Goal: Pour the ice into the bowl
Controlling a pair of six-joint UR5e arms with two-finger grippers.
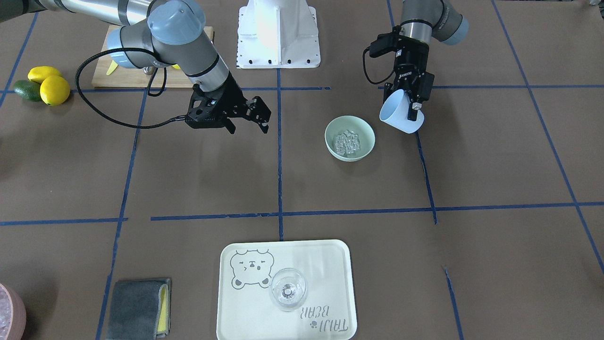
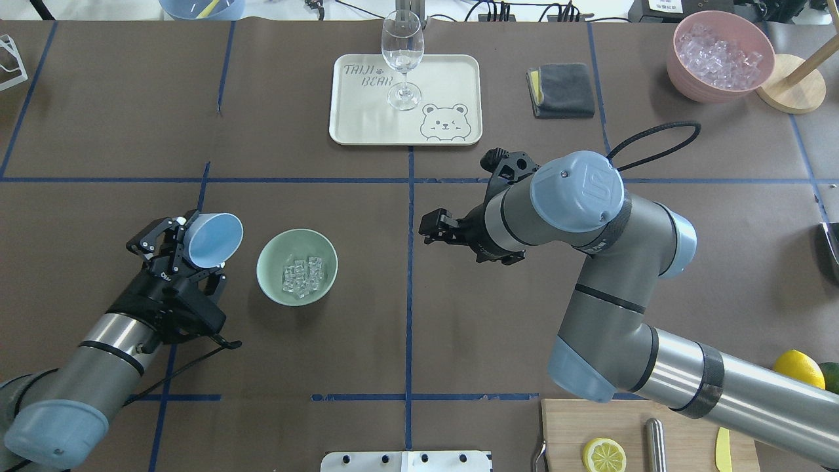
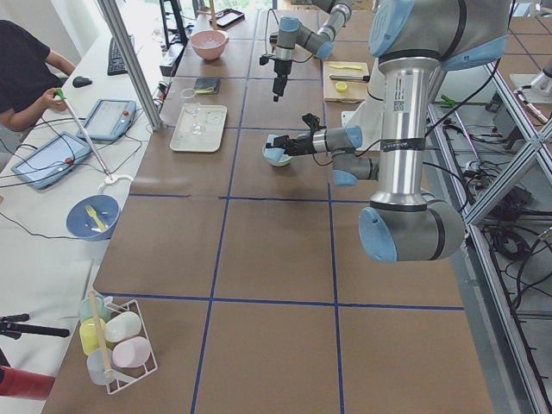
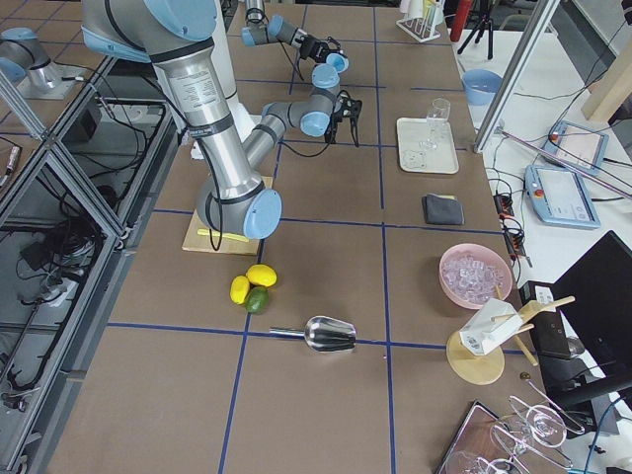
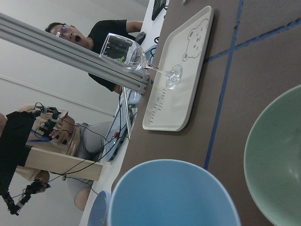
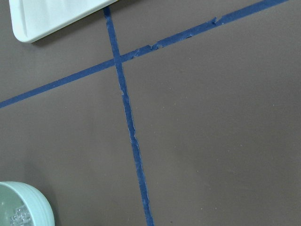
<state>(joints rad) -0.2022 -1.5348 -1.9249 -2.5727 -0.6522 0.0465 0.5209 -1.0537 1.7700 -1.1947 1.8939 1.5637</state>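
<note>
The pale green bowl (image 1: pixel 362 130) stands on the brown table and holds a small heap of clear ice (image 1: pixel 347 142). It also shows in the overhead view (image 2: pixel 274 261), with the ice (image 2: pixel 303 273) inside. My left gripper (image 1: pixel 405 105) (image 2: pixel 190 252) is shut on a light blue cup (image 1: pixel 400 115) (image 2: pixel 213 237). It holds the cup tilted above the table just beside the bowl. The cup's inside looks empty in the left wrist view (image 5: pixel 174 195), with the bowl's rim (image 5: pixel 277 165) to its right. My right gripper (image 1: pixel 248 128) (image 2: pixel 438 229) is open and empty, hovering near the table's middle.
A cream bear tray (image 1: pixel 330 264) with a wine glass (image 1: pixel 288 288) lies at the far side. A pink container of ice (image 2: pixel 721 56) and a grey cloth (image 2: pixel 564 88) are at the far right. A cutting board (image 2: pixel 655 436) and lemons (image 1: pixel 47 85) are near my right arm's base.
</note>
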